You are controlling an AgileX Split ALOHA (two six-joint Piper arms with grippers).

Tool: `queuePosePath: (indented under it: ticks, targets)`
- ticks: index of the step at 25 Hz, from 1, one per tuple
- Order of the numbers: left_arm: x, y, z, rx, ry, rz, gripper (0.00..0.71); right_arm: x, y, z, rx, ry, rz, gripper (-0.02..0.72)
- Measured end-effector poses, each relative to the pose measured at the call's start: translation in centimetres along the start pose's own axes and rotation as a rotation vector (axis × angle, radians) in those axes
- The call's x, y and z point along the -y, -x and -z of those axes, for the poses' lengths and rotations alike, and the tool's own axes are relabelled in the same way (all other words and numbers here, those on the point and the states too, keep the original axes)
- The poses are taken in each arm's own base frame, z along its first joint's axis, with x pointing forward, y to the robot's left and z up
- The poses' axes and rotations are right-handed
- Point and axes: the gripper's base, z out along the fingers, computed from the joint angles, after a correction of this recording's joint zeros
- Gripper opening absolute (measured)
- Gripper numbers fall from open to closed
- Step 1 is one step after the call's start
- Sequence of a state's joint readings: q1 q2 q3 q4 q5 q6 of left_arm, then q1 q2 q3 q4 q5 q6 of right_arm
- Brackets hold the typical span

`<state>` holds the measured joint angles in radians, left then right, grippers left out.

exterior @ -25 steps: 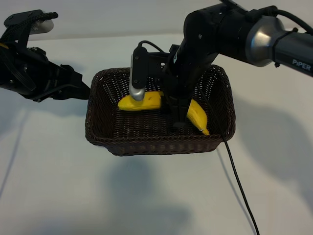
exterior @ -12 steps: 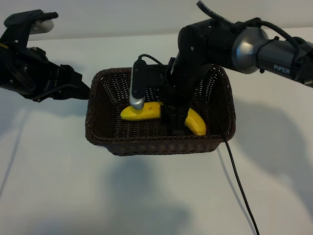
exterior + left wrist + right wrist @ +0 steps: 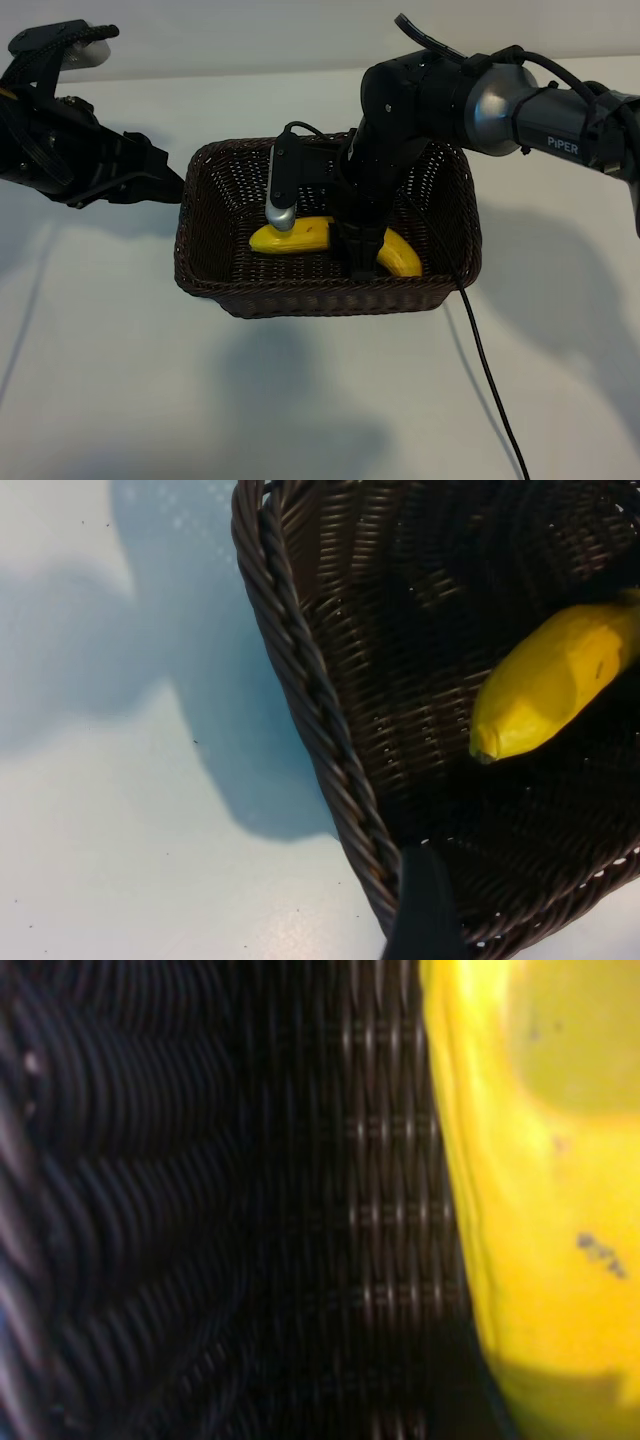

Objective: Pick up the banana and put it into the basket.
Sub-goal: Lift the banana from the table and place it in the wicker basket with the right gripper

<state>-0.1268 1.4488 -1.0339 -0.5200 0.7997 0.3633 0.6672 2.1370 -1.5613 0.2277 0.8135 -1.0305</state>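
Note:
The yellow banana (image 3: 300, 236) sits low inside the dark brown wicker basket (image 3: 300, 300), near its floor. My right gripper (image 3: 362, 262) reaches down into the basket and is shut on the banana around its middle, so both ends stick out on either side. Seen from the right wrist, the banana (image 3: 540, 1160) fills one side, tight against the basket weave (image 3: 250, 1210). My left gripper (image 3: 165, 175) hovers open just outside the basket's left wall, holding nothing. The left wrist view shows the basket rim (image 3: 310, 700) and one end of the banana (image 3: 550, 680).
A black cable (image 3: 490, 380) runs from the basket's front right corner across the white table toward the front edge. The right arm's wrist camera (image 3: 282, 190) hangs over the basket's middle.
The right gripper has sunk deeper into the basket, carrying the banana down and slightly toward the front wall. The left arm has stayed still.

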Motion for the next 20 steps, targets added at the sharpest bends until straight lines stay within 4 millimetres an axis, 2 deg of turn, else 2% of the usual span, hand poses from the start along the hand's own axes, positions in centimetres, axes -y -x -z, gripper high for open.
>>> queuePosePath:
  ticks: [11,20]
  targets:
    - [0.0,0.0,0.0,0.0,0.0,-0.003,0.542,0.03,0.02,0.0,0.002,-0.004,-0.053,0.425]
    - [0.0,0.0,0.0,0.0,0.0,-0.003,0.542,0.06,-0.01,0.04,-0.004,-0.005,-0.091,0.554]
